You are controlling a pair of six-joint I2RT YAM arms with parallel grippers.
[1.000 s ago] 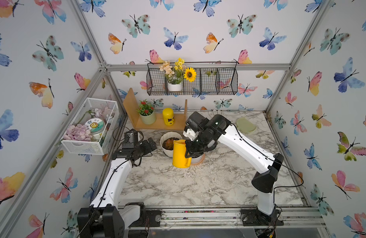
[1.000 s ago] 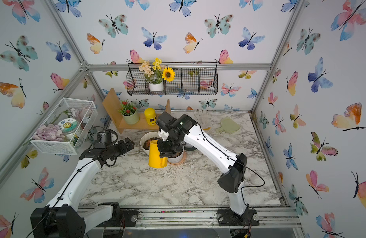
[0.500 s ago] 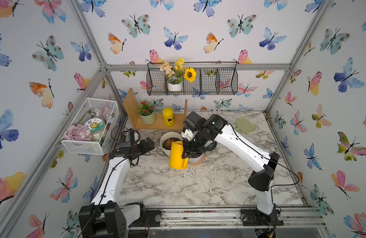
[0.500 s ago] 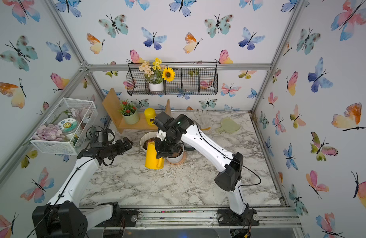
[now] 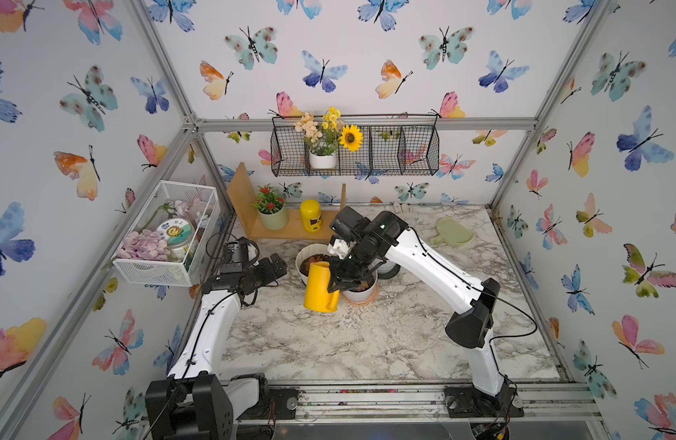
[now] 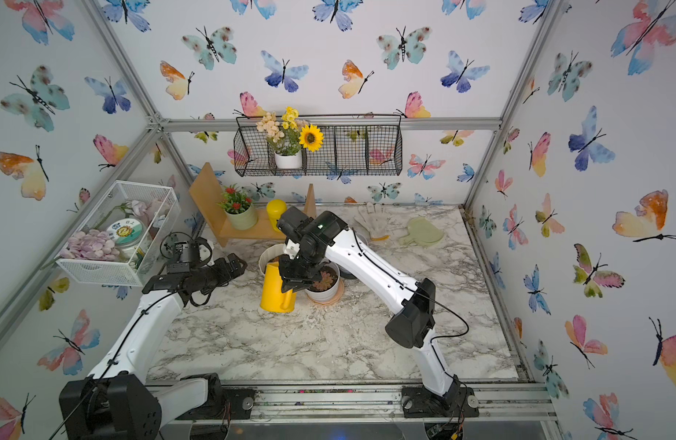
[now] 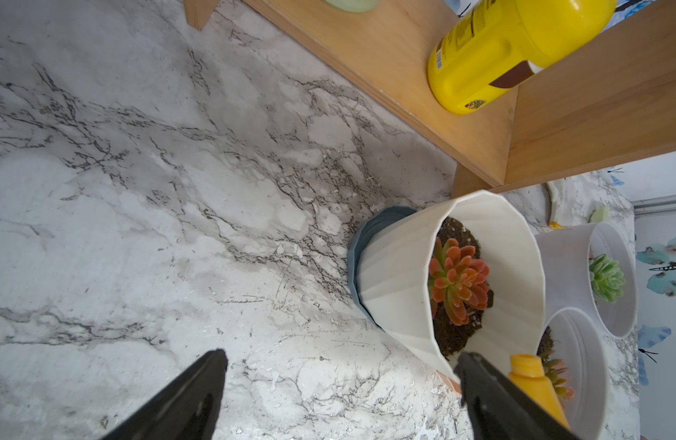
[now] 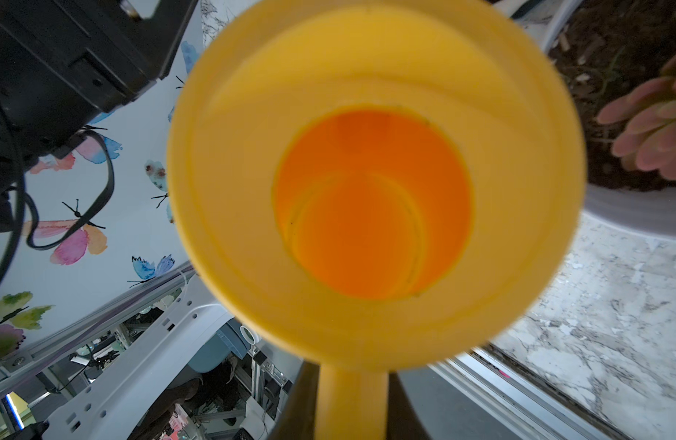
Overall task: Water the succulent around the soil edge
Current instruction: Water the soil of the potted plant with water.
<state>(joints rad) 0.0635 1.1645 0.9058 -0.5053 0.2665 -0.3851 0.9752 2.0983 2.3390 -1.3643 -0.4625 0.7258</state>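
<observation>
The succulent (image 7: 458, 282), an orange-red rosette, grows in dark soil (image 7: 452, 337) ringed by a ribbed cream-white pot (image 7: 397, 274). In both top views that pot (image 5: 308, 254) (image 6: 268, 253) stands just behind a yellow watering can (image 5: 319, 287) (image 6: 276, 291). The can is upright, and its spout tip (image 7: 524, 364) is close to the ribbed rim. My right gripper (image 5: 342, 284) (image 6: 296, 284) (image 8: 351, 411) is shut on the can's handle (image 8: 351, 400). My left gripper (image 5: 277, 266) (image 6: 237, 264) (image 7: 342, 356) hovers open and empty to the left of the pot.
A pink-red rosette in a smooth white pot (image 5: 361, 293) on a peach saucer sits right of the can. A pale green rosette (image 7: 607, 278) stands beyond it. A wooden shelf (image 5: 287, 230) with a yellow bottle (image 5: 311, 215) is behind. A white wire basket (image 5: 165, 236) hangs at the left.
My right arm has carried the watering can a little to the left, closer to the ribbed pot. The left arm has barely moved.
</observation>
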